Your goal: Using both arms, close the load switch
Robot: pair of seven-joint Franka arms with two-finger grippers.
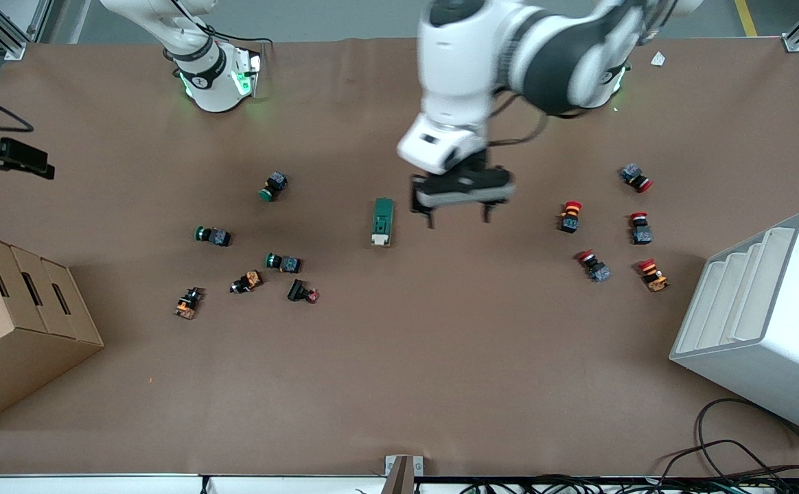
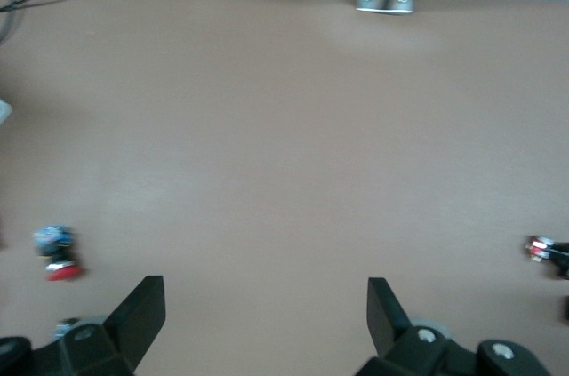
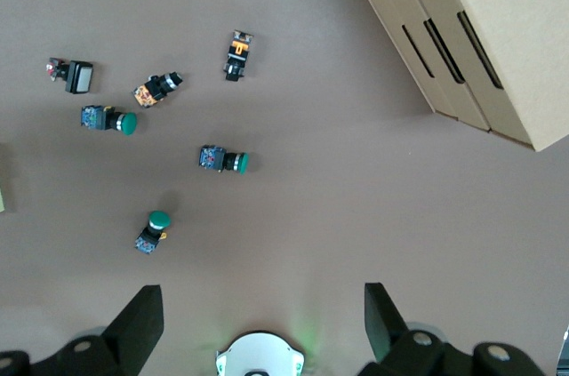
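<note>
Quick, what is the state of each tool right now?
Left tool: open, holding nothing, over bare table beside the load switch.
Right tool: open, holding nothing, over bare table near its own base.

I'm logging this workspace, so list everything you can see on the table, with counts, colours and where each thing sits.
load switch: one, dark green with a cream lever end, mid-table, lying flat.
green-capped push-buttons: three, toward the right arm's end.
orange-and-black parts: two, nearer the front camera than the green buttons.
black part with a red tip: one, beside them.
red-capped push-buttons: five, toward the left arm's end.
cardboard box: one, brown, slotted, at the right arm's end.
white stepped bin: one, at the left arm's end.
cables: black, at the table edge nearest the front camera.
left gripper: open, over bare table beside the load switch.
right gripper: open, high over bare table near its own base.
</note>
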